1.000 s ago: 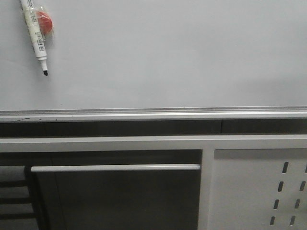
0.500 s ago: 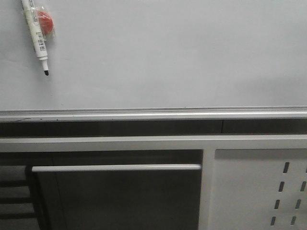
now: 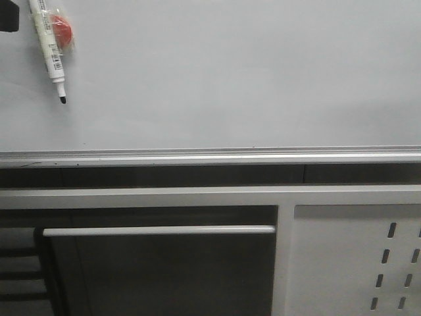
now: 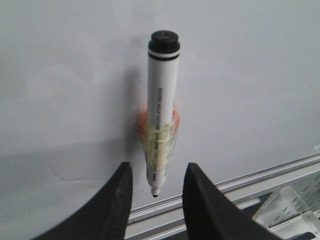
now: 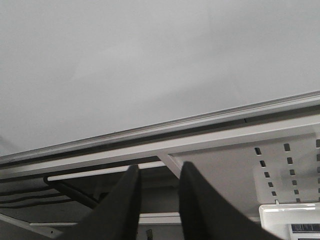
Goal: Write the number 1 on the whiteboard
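A dark, blurred shape (image 3: 8, 16) has come into the front view at the upper left corner, just left of the white whiteboard marker with the black tip (image 3: 49, 47) that hangs on the pale grey-white glossy whiteboard (image 3: 230, 79); half a second ago that corner showed only board. It is probably part of the left arm or its gripper, though too little shows to be sure.
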